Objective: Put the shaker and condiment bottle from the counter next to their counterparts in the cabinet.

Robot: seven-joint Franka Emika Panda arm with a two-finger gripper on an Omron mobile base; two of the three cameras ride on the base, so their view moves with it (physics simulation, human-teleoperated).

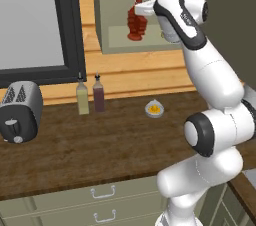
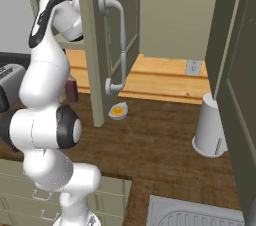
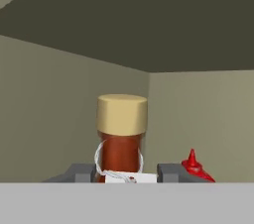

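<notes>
My gripper (image 1: 143, 8) is inside the open cabinet (image 1: 107, 15) and shut on the neck of the condiment bottle (image 1: 135, 24), a ridged red bottle with a tan stopper. The bottle stands upright with its base at the pale shelf (image 1: 120, 44); I cannot tell whether it touches. In the hand view the gripper (image 3: 126, 172) holds the condiment bottle (image 3: 121, 119) just below its stopper, by the white tag. To its right, a counterpart, the slim red squeeze bottle (image 3: 194, 164), shows its pointed nozzle. The shaker is out of view.
On the counter (image 1: 100, 145) stand a toaster (image 1: 20, 110), a yellowish bottle (image 1: 82, 99), a dark maroon bottle (image 1: 98, 96) and a small dish with a yellow piece (image 1: 155, 108). The cabinet door (image 2: 122, 25) hangs open. A white canister (image 2: 210, 127) and sink (image 2: 190, 215) lie right.
</notes>
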